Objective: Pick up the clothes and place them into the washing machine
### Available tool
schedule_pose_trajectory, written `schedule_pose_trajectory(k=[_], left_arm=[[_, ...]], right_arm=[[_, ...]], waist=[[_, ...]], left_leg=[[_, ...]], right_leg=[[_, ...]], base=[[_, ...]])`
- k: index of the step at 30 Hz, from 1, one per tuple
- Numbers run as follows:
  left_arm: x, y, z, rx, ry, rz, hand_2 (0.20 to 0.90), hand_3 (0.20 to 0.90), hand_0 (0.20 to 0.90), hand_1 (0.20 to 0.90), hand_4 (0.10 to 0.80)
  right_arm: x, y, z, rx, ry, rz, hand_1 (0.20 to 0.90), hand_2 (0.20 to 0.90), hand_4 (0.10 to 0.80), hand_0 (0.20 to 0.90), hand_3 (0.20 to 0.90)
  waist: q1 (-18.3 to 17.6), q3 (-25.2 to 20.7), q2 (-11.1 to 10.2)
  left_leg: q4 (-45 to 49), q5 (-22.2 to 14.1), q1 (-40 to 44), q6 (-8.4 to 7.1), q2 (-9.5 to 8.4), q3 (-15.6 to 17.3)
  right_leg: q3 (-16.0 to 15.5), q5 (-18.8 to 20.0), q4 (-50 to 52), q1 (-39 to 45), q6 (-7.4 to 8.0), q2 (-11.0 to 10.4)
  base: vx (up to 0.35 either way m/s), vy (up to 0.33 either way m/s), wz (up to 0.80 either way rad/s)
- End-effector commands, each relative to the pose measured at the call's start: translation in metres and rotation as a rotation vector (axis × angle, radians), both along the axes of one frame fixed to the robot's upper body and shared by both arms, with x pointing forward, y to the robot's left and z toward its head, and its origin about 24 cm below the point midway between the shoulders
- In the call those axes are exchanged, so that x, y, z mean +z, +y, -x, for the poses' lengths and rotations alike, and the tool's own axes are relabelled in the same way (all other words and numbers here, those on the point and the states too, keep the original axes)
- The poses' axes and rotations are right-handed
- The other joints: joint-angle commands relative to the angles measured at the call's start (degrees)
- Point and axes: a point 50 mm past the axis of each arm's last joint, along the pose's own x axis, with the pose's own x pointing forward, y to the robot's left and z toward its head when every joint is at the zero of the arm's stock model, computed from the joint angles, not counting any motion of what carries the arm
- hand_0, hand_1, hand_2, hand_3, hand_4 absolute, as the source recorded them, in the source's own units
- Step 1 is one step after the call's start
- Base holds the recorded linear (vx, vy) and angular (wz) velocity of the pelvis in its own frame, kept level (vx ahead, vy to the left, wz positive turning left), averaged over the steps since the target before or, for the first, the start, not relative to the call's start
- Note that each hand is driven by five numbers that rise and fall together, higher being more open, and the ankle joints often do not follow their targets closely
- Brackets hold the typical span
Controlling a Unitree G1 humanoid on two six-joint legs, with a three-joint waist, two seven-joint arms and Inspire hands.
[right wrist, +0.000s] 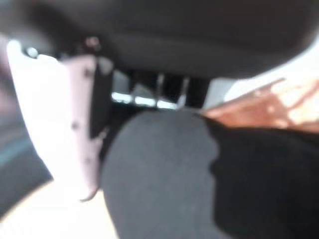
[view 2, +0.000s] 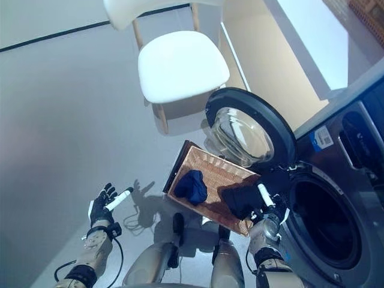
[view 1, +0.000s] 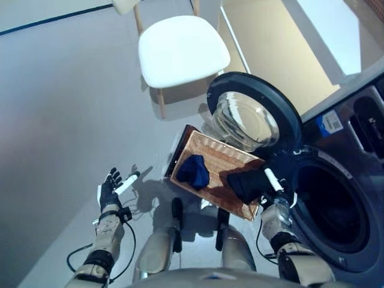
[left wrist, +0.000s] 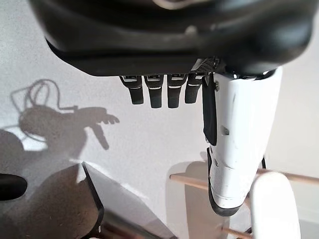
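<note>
Right wrist view: right hand [right wrist: 75,114] grips black garment [right wrist: 169,174]

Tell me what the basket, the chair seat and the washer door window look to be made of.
Basket: woven wicker or rattan, going by its tan, matte criss-cross texture, with a light rim. Chair seat: smooth white moulded plastic or lacquered wood, uniform and seamless, on pale wooden legs. Door window: clear glass or plastic, a transparent bulging bowl with bright reflections, set in a dark ring.

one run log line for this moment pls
right hand: shut on black garment over wicker basket | left hand: open, idle | blue garment: in basket | washer door: open
</note>
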Motion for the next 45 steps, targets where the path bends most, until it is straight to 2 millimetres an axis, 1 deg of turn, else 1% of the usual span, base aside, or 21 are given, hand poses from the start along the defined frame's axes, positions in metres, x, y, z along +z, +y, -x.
schedule_pose_trajectory(k=[1,6,7,10,13,14,16,17,19,22,23,25,27,28,32,35,38,40,42,43,45], left_arm=[[0.025,-0.003,-0.024,0.006,-0.170,-0.006,0.900,0.900,0.900,0.900,0.800],[0.022,-0.011,-0.025,-0.012,-0.159,0.011,0.900,0.900,0.900,0.900,0.800],[0.021,-0.016,-0.025,-0.022,-0.157,0.021,0.900,0.900,0.900,0.900,0.800],[0.021,-0.018,-0.026,-0.026,-0.161,0.025,0.900,0.900,0.900,0.900,0.800],[0.023,-0.023,-0.029,-0.041,-0.170,0.034,0.900,0.900,0.900,0.900,0.800],[0.023,-0.023,-0.029,-0.042,-0.172,0.035,0.900,0.900,0.900,0.900,0.800],[0.024,-0.025,-0.030,-0.046,-0.177,0.038,0.900,0.900,0.900,0.900,0.800],[0.024,-0.027,-0.030,-0.055,-0.176,0.041,0.900,0.900,0.900,0.900,0.800],[0.023,-0.027,-0.030,-0.056,-0.171,0.042,0.900,0.900,0.900,0.900,0.800],[0.021,-0.027,-0.030,-0.049,-0.159,0.042,0.900,0.900,0.900,0.900,0.800],[0.021,-0.028,-0.030,-0.050,-0.159,0.043,0.900,0.900,0.900,0.900,0.800],[0.022,-0.027,-0.030,-0.049,-0.161,0.040,0.900,0.900,0.900,0.900,0.800],[0.022,-0.027,-0.031,-0.046,-0.165,0.041,0.900,0.900,0.900,0.900,0.800],[0.023,-0.026,-0.031,-0.043,-0.167,0.036,0.900,0.900,0.900,0.900,0.800],[0.025,-0.025,-0.032,-0.035,-0.175,0.033,0.900,0.900,0.900,0.900,0.800],[0.023,-0.020,-0.029,-0.026,-0.171,0.025,0.900,0.900,0.900,0.900,0.800],[0.022,-0.018,-0.027,-0.018,-0.169,0.030,0.900,0.900,0.900,0.900,0.800],[0.021,-0.015,-0.024,-0.009,-0.168,0.028,0.900,0.900,0.900,0.900,0.800],[0.021,-0.016,-0.024,-0.009,-0.170,0.032,0.900,0.900,0.900,0.900,0.800],[0.022,-0.014,-0.024,-0.012,-0.176,0.027,0.900,0.900,0.900,0.900,0.800],[0.023,-0.016,-0.024,-0.021,-0.182,0.025,0.900,0.900,0.900,0.900,0.800]], right_arm=[[0.052,-0.038,-0.022,-0.211,-0.268,0.075,0.200,0.200,0.300,0.200,0.200],[0.060,-0.049,-0.024,-0.330,-0.317,0.031,0.200,0.200,0.300,0.200,0.200],[0.061,-0.056,-0.021,-0.381,-0.320,0.016,0.200,0.200,0.300,0.200,0.200],[0.063,-0.060,-0.021,-0.411,-0.324,0.010,0.200,0.200,0.300,0.200,0.200],[0.067,-0.075,-0.016,-0.509,-0.335,-0.010,0.200,0.200,0.300,0.200,0.200],[0.068,-0.076,-0.016,-0.509,-0.338,-0.011,0.200,0.200,0.300,0.200,0.200],[0.075,-0.082,-0.017,-0.547,-0.373,-0.011,0.200,0.200,0.300,0.200,0.200],[0.082,-0.093,-0.013,-0.612,-0.389,-0.015,0.200,0.200,0.300,0.200,0.200],[0.089,-0.099,-0.014,-0.641,-0.414,-0.015,0.200,0.200,0.300,0.200,0.200],[0.100,-0.117,-0.008,-0.742,-0.430,-0.018,0.200,0.200,0.300,0.200,0.200],[0.101,-0.117,-0.008,-0.743,-0.430,-0.017,0.200,0.200,0.300,0.200,0.200],[0.106,-0.128,-0.002,-0.786,-0.418,-0.008,0.200,0.200,0.300,0.200,0.200],[0.107,-0.131,0.000,-0.794,-0.415,-0.002,0.200,0.200,0.300,0.200,0.200],[0.109,-0.139,0.006,-0.816,-0.403,0.016,0.200,0.200,0.300,0.200,0.200],[0.112,-0.150,0.016,-0.843,-0.396,0.038,0.200,0.200,0.300,0.200,0.200],[0.123,-0.164,0.024,-0.882,-0.422,0.065,0.200,0.200,0.300,0.200,0.200],[0.133,-0.172,0.026,-0.904,-0.434,0.073,0.200,0.200,0.300,0.200,0.200],[0.152,-0.184,0.027,-0.909,-0.448,0.114,0.200,0.200,0.300,0.200,0.200],[0.161,-0.188,0.026,-0.905,-0.451,0.132,0.200,0.200,0.300,0.200,0.200],[0.173,-0.196,0.028,-0.902,-0.448,0.169,0.200,0.200,0.300,0.200,0.200],[0.186,-0.201,0.029,-0.891,-0.448,0.207,0.200,0.200,0.300,0.200,0.200]], waist=[[0.5,-0.6,1.1],[0.5,-0.5,2.7],[0.5,-0.4,3.4],[0.4,-0.4,3.9],[0.3,-0.3,5.2],[0.4,-0.3,5.2],[0.2,-0.2,5.7],[0.2,-0.3,6.3],[0.2,-0.3,6.6],[0.2,-0.3,7.6],[0.2,-0.3,7.6],[0.2,-0.5,8.1],[0.1,-0.5,8.1],[-0.1,-0.5,8.2],[-0.3,-0.4,8.5],[-0.6,-0.3,9.1],[-0.6,-0.2,9.6],[-0.6,0.1,10.5],[-0.4,0.0,10.9],[-0.4,0.3,11.4],[-0.3,0.3,12.0]], left_leg=[[2.7,-3.6,-1.9,-3.94,-0.49,-0.7],[2.4,-3.0,-2.9,-4.04,-0.65,0.0],[2.2,-3.3,-2.8,-4.03,-0.79,0.2],[1.9,-2.9,-3.1,-4.02,-0.76,0.4],[1.6,-3.2,-3.3,-4.09,-1.01,0.5],[1.6,-2.8,-3.7,-4.06,-0.96,0.6],[1.4,-2.8,-3.9,-4.08,-1.01,0.8],[1.1,-3.2,-3.7,-4.13,-1.26,0.8],[1.0,-3.1,-3.9,-4.15,-1.32,0.8],[0.4,-2.6,-4.3,-4.14,-1.47,1.2],[0.3,-2.5,-4.4,-4.13,-1.47,1.2],[-0.1,-3.0,-4.0,-4.19,-1.56,1.3],[-0.1,-2.5,-4.3,-4.15,-1.48,1.5],[-0.2,-2.5,-4.4,-4.16,-1.50,1.6],[-0.2,-2.4,-4.7,-4.23,-1.46,1.9],[-0.2,-2.8,-4.8,-4.28,-1.59,2.2],[-0.2,-2.4,-5.3,-4.24,-1.66,2.5],[-0.1,-2.3,-5.8,-4.24,-1.71,3.0],[-0.3,-2.5,-5.9,-4.30,-1.75,3.1],[-0.6,-1.8,-6.3,-4.36,-1.70,3.4],[-1.2,-1.4,-6.5,-4.47,-1.71,3.6]], right_leg=[[-0.1,3.9,1.3,-2.8,-3.89,0.9],[0.6,4.2,1.4,-4.1,-4.00,1.1],[1.0,3.9,1.6,-4.5,-3.97,1.2],[1.3,4.2,1.7,-5.2,-4.09,1.3],[1.7,3.6,2.3,-6.0,-4.10,1.3],[1.7,4.1,2.2,-6.3,-4.17,1.4],[2.0,4.1,2.2,-6.7,-4.19,1.4],[2.3,3.5,2.5,-7.0,-4.10,1.3],[2.4,3.5,2.5,-7.2,-4.08,1.3],[2.8,4.1,2.4,-8.1,-4.12,1.3],[2.8,4.2,2.4,-8.2,-4.12,1.3],[3.3,3.6,2.9,-8.5,-4.07,1.4],[3.4,4.2,2.7,-8.9,-4.18,1.5],[3.6,4.2,2.8,-9.1,-4.20,1.6],[4.0,4.1,3.1,-9.8,-4.31,1.8],[4.6,3.3,3.8,-10.4,-4.29,1.7],[5.2,3.9,3.7,-11.0,-4.42,1.9],[6.0,3.9,3.7,-11.8,-4.41,1.9],[6.2,3.5,3.9,-12.0,-4.30,1.8],[6.4,4.0,3.8,-12.6,-4.32,1.8],[6.6,4.2,3.9,-13.2,-4.32,1.8]], base=[[0.018,0.019,-0.12],[0.003,0.016,-0.12],[0.016,0.019,-0.15],[0.006,0.021,-0.13],[0.022,0.028,-0.09],[0.006,0.031,-0.07],[0.006,0.036,-0.10],[-0.009,0.031,-0.09],[0.005,0.034,-0.08],[0.002,0.039,-0.10],[0.011,0.029,-0.09],[0.033,0.023,-0.08],[0.003,0.013,-0.08],[0.012,0.010,-0.08],[0.008,0.015,-0.10],[-0.003,0.018,-0.11],[-0.025,0.016,-0.11],[-0.036,0.026,-0.17],[-0.022,0.014,-0.10],[-0.015,0.009,-0.05],[-0.036,-0.001,-0.02]])
